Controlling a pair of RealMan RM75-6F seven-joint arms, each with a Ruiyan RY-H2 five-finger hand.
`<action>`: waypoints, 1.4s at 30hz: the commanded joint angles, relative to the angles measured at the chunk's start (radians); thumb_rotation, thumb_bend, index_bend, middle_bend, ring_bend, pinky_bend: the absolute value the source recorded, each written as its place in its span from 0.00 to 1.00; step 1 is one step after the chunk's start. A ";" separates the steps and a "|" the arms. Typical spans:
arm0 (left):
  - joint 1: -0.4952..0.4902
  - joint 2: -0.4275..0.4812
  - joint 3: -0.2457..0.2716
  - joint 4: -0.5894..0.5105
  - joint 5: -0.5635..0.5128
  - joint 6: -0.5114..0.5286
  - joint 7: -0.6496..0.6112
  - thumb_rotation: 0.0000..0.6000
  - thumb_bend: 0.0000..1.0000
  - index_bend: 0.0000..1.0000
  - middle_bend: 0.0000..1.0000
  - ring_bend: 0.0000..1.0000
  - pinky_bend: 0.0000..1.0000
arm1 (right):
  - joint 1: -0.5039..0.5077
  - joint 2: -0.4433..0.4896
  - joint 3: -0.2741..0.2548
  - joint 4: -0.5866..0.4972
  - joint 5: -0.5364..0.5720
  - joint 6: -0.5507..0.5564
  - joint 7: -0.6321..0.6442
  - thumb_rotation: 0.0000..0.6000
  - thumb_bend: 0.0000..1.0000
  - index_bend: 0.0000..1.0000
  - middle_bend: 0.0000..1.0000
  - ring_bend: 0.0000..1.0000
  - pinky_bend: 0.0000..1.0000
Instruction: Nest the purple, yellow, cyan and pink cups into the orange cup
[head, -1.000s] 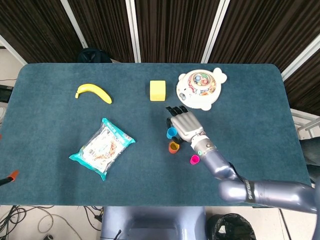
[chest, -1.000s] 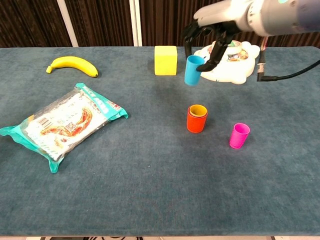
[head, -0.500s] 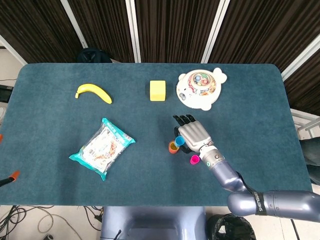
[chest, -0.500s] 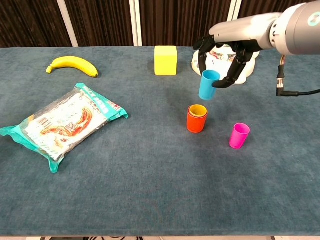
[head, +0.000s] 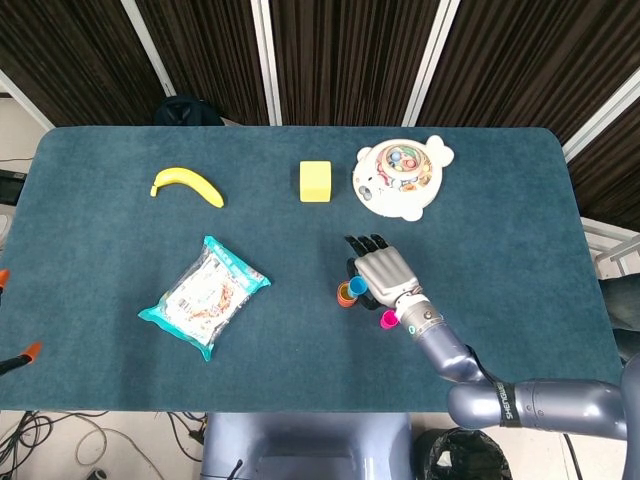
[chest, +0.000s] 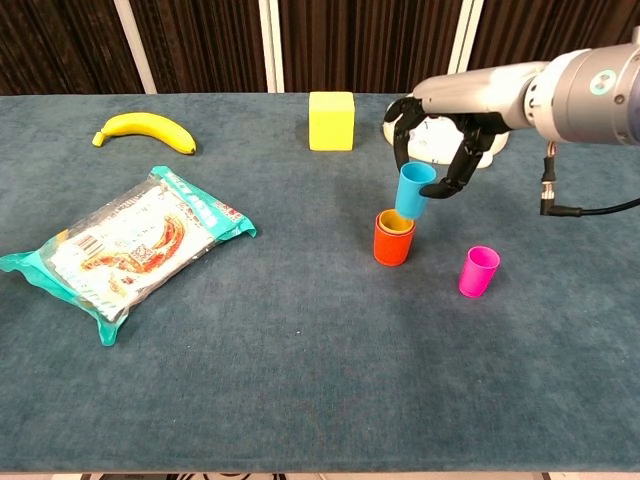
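My right hand (chest: 440, 140) (head: 382, 272) grips the cyan cup (chest: 414, 189) (head: 358, 285) and holds it tilted, its base at the mouth of the orange cup (chest: 394, 240) (head: 345, 295). A yellow cup (chest: 396, 220) sits nested inside the orange one; I cannot see a purple cup. To the right, the pink cup (chest: 479, 271) (head: 389, 320) stands alone on the cloth. Only the tips of my left hand show, at the left edge of the head view.
A yellow block (chest: 331, 120), a white toy with coloured beads (head: 400, 177), a banana (chest: 145, 132) and a snack packet (chest: 125, 243) lie on the blue table (chest: 300, 380), all away from the cups.
My right hand carried the cyan cup from near the white toy towards me and down, until it reached the orange cup's mouth. Other objects stayed put.
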 joint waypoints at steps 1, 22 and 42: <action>0.000 0.000 -0.001 0.000 -0.002 0.000 -0.001 1.00 0.00 0.05 0.01 0.00 0.06 | 0.000 -0.011 -0.002 0.009 -0.004 0.002 -0.002 1.00 0.44 0.47 0.00 0.08 0.09; -0.001 0.000 -0.002 0.000 -0.006 -0.004 -0.002 1.00 0.00 0.05 0.01 0.00 0.06 | 0.003 -0.069 -0.010 0.067 0.008 -0.012 -0.023 1.00 0.44 0.43 0.00 0.08 0.09; -0.001 0.001 -0.003 0.001 -0.009 -0.004 -0.003 1.00 0.00 0.05 0.01 0.00 0.06 | -0.014 -0.009 -0.024 0.001 0.010 0.000 -0.026 1.00 0.44 0.17 0.00 0.08 0.09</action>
